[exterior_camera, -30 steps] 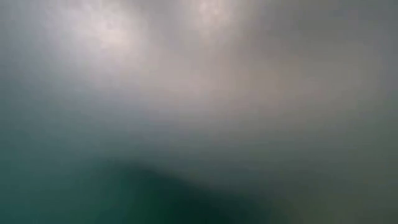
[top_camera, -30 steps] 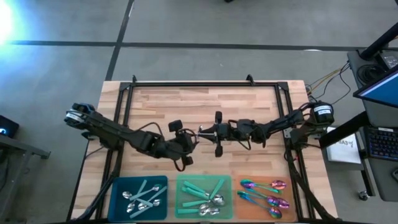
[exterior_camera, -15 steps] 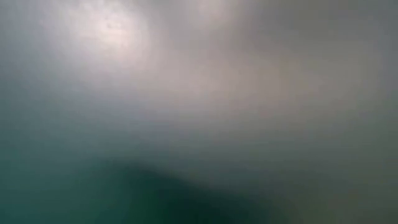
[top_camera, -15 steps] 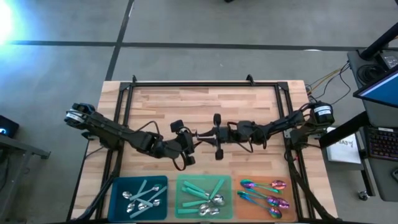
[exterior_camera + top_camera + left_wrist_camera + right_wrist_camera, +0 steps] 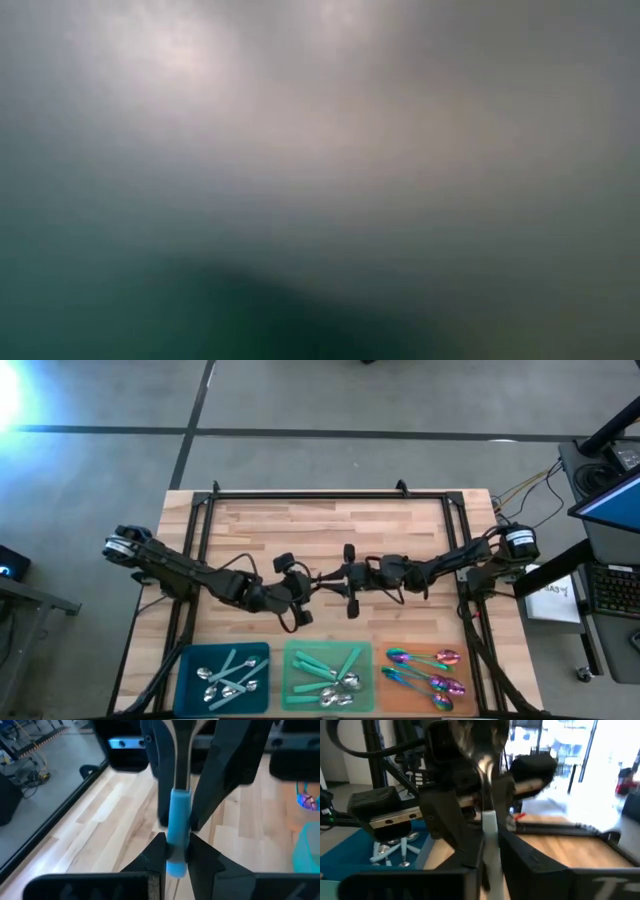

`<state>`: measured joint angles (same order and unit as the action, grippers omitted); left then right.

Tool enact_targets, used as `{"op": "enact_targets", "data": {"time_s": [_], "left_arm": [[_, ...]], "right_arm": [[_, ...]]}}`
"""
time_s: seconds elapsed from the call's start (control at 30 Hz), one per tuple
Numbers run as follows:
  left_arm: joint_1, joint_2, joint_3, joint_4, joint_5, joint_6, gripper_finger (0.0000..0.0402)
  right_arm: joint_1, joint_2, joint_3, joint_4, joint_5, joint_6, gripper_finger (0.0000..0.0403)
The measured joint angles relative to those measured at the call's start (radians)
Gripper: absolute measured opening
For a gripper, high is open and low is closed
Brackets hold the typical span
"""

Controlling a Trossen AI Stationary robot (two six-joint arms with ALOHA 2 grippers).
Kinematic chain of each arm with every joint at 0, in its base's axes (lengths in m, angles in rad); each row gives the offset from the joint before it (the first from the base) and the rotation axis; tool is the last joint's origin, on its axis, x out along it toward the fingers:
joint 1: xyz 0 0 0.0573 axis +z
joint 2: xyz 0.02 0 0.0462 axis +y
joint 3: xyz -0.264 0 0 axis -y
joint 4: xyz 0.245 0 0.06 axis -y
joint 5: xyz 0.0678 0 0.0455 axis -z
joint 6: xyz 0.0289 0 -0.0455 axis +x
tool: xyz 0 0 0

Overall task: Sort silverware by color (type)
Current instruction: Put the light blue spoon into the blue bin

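i am running a handover of one blue-handled spoon [image 5: 178,827] in mid-air above the centre of the table [image 5: 330,525], and the change in the last second is the point of interest. a second ago the left gripper [image 5: 176,851] was standing wide apart short of the spoon; it is now closing its fingers on the pale blue handle, and in the left wrist view both dark fingers are pressing against the handle end. the right gripper [image 5: 489,851] was clamped hard on the same spoon and is now beginning to ease; in its wrist view the fingers are still flanking the handle, and i cannot tell whether they are still gripping or already slack.

in the high view the two grippers are meeting tip to tip, about as close as half a second ago.

i am reading this as the transfer point: custody is passing from right to left. the blue tray [image 5: 222,677], holding the other blue-handled spoons [image 5: 222,678], is lying on the left arm's side, beside the green tray [image 5: 328,676] and the orange tray [image 5: 427,673], both already filled with their own kinds. this spoon is looking like the last one outstanding.

the low view is showing only haze.
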<state>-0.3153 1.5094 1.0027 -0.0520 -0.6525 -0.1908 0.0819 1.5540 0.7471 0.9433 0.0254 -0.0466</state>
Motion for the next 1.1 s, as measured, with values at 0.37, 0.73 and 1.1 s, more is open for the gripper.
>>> {"op": "enact_targets", "data": {"time_s": [0.37, 0.73, 1.1], "left_arm": [[-0.007, -0.123, -0.001, -0.152, 0.265, -0.138, 0.0033], [-0.177, -0.138, 0.000, -0.460, 0.571, -0.689, 0.0033], [-0.481, -0.139, 0.000, -0.484, 0.838, -1.040, 0.0033]], "right_arm": [[-0.001, -0.209, 0.033, -0.594, 0.001, 0.268, 0.0160], [0.093, -0.338, 0.094, -1.206, -0.005, 0.527, 0.0146], [0.143, -0.332, 0.101, -1.359, -0.006, 0.590, 0.0141]]}}
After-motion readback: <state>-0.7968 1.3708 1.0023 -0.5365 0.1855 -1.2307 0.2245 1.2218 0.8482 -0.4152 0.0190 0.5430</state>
